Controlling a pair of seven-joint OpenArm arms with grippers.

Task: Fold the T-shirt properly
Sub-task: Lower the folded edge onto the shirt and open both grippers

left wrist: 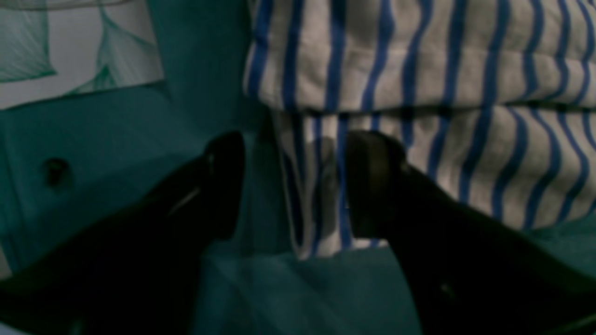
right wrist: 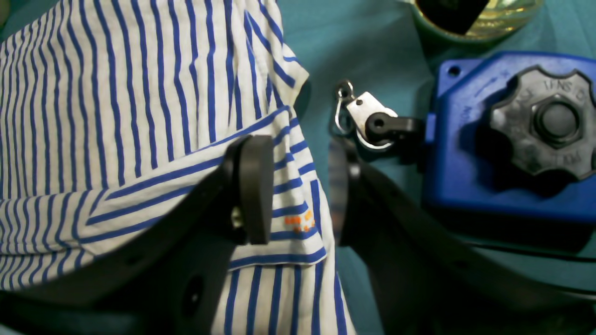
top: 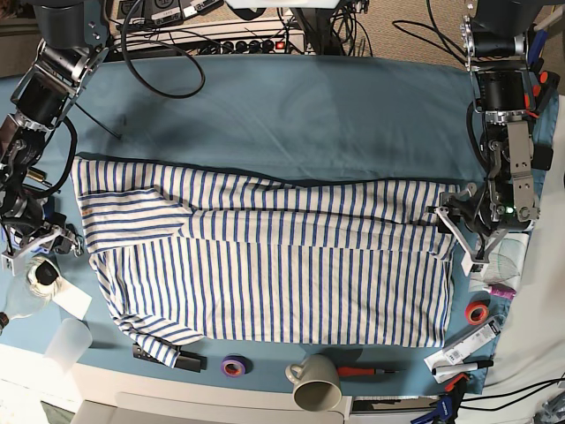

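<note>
blue case beside shirt; mug near hem

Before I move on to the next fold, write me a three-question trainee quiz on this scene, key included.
1. True or false: the right claw has its fingers clamped on the striped T-shirt.
2. Multiple choice: which thing sits directly beside the beige mug, on its right in the base view?
a) the purple tape roll
b) the red-handled screwdriver
c) the blue tape measure
3. Fill in the blank: in the right wrist view, the small printed marks near the shirt's folded edge are ______ in colour.

Key: 1. false; 2. b; 3. orange
</note>
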